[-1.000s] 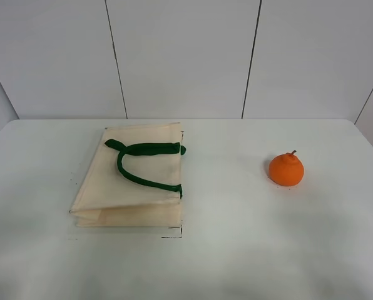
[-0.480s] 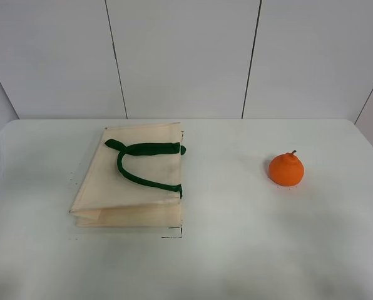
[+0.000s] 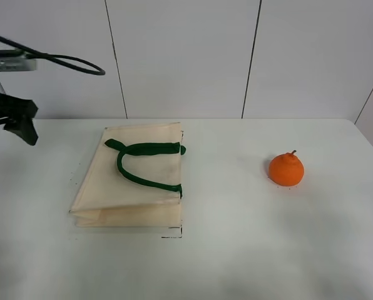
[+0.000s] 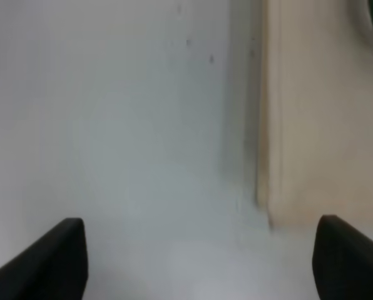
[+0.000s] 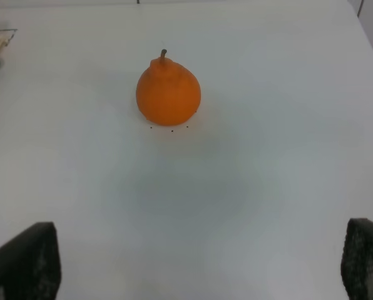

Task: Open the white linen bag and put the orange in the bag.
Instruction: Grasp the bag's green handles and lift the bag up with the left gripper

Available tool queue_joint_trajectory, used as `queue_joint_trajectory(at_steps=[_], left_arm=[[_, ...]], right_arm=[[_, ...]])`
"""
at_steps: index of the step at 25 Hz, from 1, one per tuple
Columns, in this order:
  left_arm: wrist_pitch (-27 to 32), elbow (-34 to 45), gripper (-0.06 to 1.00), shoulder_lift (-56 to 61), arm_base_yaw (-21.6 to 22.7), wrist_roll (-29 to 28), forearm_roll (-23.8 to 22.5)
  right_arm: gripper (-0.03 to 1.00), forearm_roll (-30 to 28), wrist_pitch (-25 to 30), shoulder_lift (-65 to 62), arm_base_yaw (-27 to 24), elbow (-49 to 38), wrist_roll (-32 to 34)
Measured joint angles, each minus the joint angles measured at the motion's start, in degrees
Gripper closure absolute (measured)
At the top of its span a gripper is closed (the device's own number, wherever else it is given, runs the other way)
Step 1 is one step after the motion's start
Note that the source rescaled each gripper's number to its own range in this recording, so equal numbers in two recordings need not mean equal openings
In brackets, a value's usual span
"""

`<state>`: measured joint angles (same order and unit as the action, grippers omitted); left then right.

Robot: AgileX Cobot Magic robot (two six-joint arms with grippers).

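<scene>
Flat white linen bag (image 3: 129, 181), orange (image 3: 286, 169) apart.

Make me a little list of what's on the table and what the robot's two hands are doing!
bag: cream cloth bag, lying flat and closed on the left side of the table
handles: dark green handles, lying on top of the bag
orange: orange on the right side, stem up, apart from the bag
left gripper: left gripper open, empty, above the table beside the bag's edge
right gripper: right gripper open, empty, facing the orange, not touching it
job so far: orange not in the bag yet
</scene>
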<state>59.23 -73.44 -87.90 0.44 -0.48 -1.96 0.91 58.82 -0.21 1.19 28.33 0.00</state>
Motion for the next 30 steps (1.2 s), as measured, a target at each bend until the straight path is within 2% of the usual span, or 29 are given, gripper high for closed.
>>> queue_joint_trajectory(at_steps=[3,6,12,16,20,25,30], left_arm=[[-0.1,-7.8,-0.05,-10.3,-0.5,-2.0,0.0],[0.0,-13.8,-0.05,-18.3,-3.0,-4.7,0.4],[0.0,-22.7,-0.05,-29.8,-12.3,-10.6,1.2],[-1.4,-27.9,-0.05,-35.5,-16.4,-13.4,2.0],[-2.3,-31.3,-0.05,-40.2,-16.9,-15.7,1.4],[-4.2,-31.7,-0.05,-44.7,-16.9,-18.3,-1.5],[-5.9,-31.7,-0.05,-48.4,-16.9,-18.9,-1.6]], right_arm=[[-0.03,0.0,0.0,0.0,0.0,0.0,0.0],[-0.03,0.0,0.0,0.0,0.0,0.0,0.0],[-0.03,0.0,0.0,0.0,0.0,0.0,0.0],[-0.03,0.0,0.0,0.0,0.0,0.0,0.0],[-0.03,0.0,0.0,0.0,0.0,0.0,0.0],[-0.03,0.0,0.0,0.0,0.0,0.0,0.0],[-0.03,0.0,0.0,0.0,0.0,0.0,0.0]])
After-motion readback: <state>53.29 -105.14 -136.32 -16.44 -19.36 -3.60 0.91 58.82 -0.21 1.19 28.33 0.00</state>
